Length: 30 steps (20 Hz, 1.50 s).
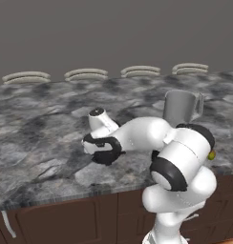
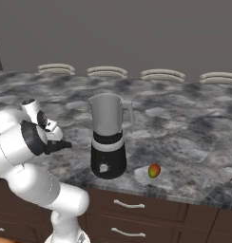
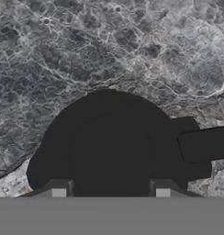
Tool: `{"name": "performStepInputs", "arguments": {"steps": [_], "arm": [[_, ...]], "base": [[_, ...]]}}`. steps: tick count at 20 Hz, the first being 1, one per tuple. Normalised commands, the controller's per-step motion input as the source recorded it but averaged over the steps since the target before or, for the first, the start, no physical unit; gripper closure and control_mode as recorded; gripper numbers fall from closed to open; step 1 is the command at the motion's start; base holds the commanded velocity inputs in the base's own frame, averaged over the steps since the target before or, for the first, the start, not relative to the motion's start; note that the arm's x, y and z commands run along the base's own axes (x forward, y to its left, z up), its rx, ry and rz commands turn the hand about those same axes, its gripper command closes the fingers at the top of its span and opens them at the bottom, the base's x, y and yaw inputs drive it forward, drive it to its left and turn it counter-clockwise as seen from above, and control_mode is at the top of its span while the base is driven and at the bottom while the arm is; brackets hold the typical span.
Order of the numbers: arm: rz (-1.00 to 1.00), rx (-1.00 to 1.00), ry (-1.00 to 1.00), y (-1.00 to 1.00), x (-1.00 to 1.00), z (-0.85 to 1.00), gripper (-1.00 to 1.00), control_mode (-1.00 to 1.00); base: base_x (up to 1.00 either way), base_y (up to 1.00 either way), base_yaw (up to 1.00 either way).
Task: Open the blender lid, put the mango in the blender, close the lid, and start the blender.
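The blender (image 2: 108, 142) stands near the counter's front edge, its translucent jar (image 1: 180, 108) open at the top. Left of it, my gripper (image 3: 110, 193) hangs low over the stone, shut on the blender lid (image 3: 111, 147), a round black cap whose side tab (image 3: 203, 144) points right in the hand view. I cannot tell whether the lid touches the counter. In the base views the gripper (image 1: 100, 153) (image 2: 61, 144) points down, well clear of the jar. The mango (image 2: 154, 170) lies on the counter just right of the blender base, and a sliver of the mango (image 1: 211, 155) peeks out behind my arm.
The pale backs of several stools show behind the dark marbled counter (image 1: 42, 143). Drawers with handles (image 2: 130, 205) sit below the front edge. My own elbow (image 1: 183, 159) blocks much of the blender in the left base view.
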Motion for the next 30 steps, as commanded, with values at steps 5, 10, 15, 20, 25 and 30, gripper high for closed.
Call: {"name": "performStepInputs", "arguments": {"steps": [5, 10, 15, 20, 25, 30], "arm": [[0.00, 0.00, 0.01, 0.00, 0.00, -0.38, 1.00, -1.00], [0.00, 0.00, 0.04, 0.00, 0.00, -0.42, -1.00, -1.00], [0.00, 0.00, 0.02, 0.00, 0.00, -0.24, -1.00, -1.00], [0.00, 0.00, -0.03, -0.15, -0.13, 0.31, -1.00, -1.00], [0.00, 0.00, -0.12, -0.24, -0.26, 0.79, -1.00, -1.00], [-0.02, 0.01, -0.15, -0.39, -0.44, 0.98, -1.00, -1.00]], "base": [[0.00, 0.00, 0.00], [0.00, 0.00, 0.00], [0.00, 0.00, 0.00], [0.00, 0.00, 0.00], [0.00, 0.00, 0.00], [0.00, 0.00, 0.00]]}}
